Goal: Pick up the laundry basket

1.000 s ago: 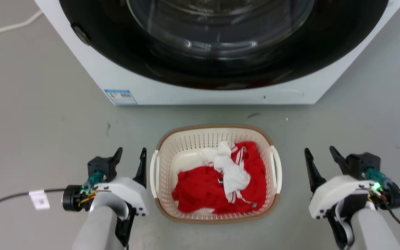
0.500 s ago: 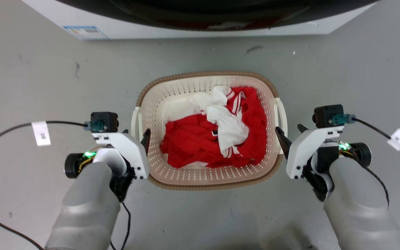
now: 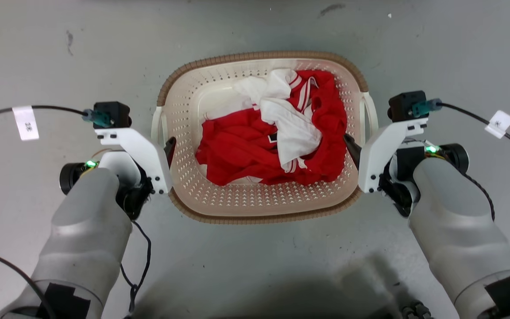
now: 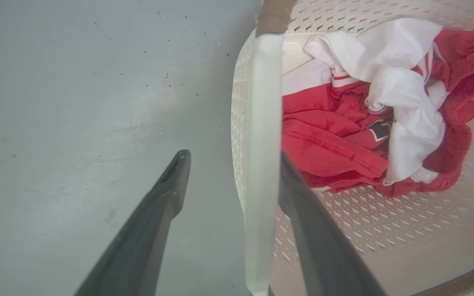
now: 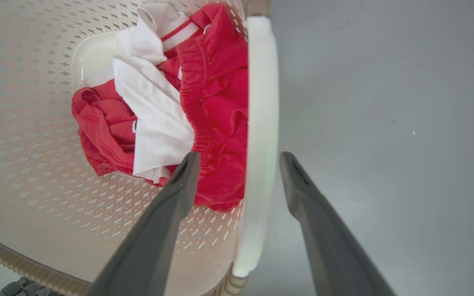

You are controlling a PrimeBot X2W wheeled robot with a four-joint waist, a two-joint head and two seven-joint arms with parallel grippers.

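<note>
The laundry basket (image 3: 259, 56), cream and perforated with a brown rim, stands on the grey floor and holds red clothes (image 3: 237, 150) and a white garment (image 3: 290, 128). My left gripper (image 3: 163, 150) is open at the basket's left side. In the left wrist view the left gripper (image 4: 232, 156) has one finger outside the white left handle (image 4: 261, 123) and one inside. My right gripper (image 3: 356, 148) is open at the right side. The right gripper (image 5: 239, 156) straddles the white right handle (image 5: 261, 102) the same way. Neither gripper has closed on a handle.
Black cables with white tags (image 3: 25, 122) (image 3: 497, 123) trail from both wrists over the grey floor (image 3: 255, 266). My own shadow falls across the floor near the bottom edge.
The head camera has tilted down, so the washing machine has left the picture. Both grippers have moved down until their fingers straddle the side handles.
</note>
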